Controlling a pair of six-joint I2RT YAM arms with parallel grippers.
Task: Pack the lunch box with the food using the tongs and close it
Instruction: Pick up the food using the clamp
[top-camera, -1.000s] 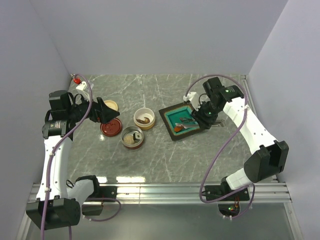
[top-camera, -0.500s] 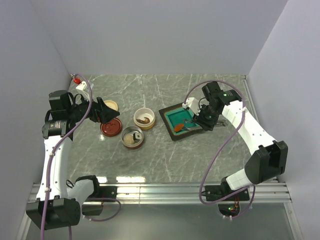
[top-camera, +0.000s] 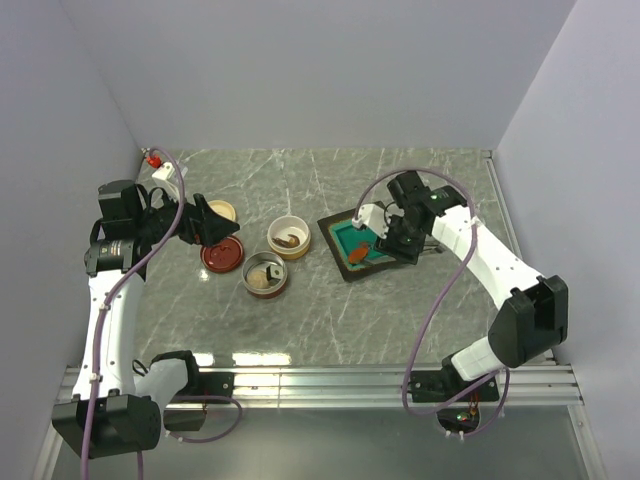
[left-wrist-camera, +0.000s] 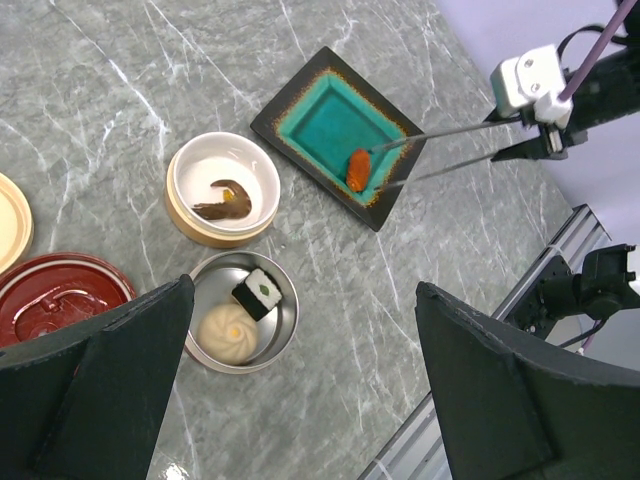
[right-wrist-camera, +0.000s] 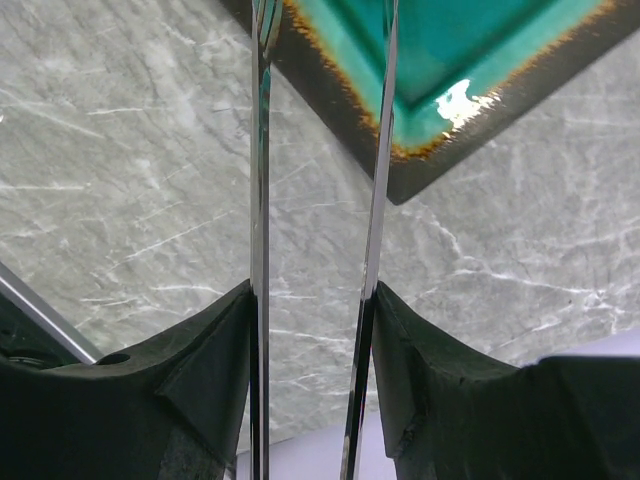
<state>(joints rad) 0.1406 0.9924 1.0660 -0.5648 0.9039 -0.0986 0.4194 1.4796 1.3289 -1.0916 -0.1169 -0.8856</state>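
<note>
Plainly, the tongs (right-wrist-camera: 259, 200) are clamped in the right pincer (right-wrist-camera: 312, 300), both thin arms pressed between its dark pads (right-wrist-camera: 215, 350). That wrist view shows only a corner of the teal tray (right-wrist-camera: 450, 60); the tips lie outside the picture. The left wrist view shows them on either side of the orange-red piece (left-wrist-camera: 358, 168) near the tray's edge, though not whether the piece is off the glaze. From above, the piece (top-camera: 357, 254) is just a speck. Beside the tray, on the counter (left-wrist-camera: 420, 290), a white bowl (left-wrist-camera: 190, 165) holds a dark brown lump (left-wrist-camera: 222, 200). A steel bowl (left-wrist-camera: 285, 330) holds a pale round bun (left-wrist-camera: 230, 328) and a piece of sushi roll (left-wrist-camera: 258, 290). The left pincer (left-wrist-camera: 305, 300) hangs above with its fingers spread wide, holding nothing.
</note>
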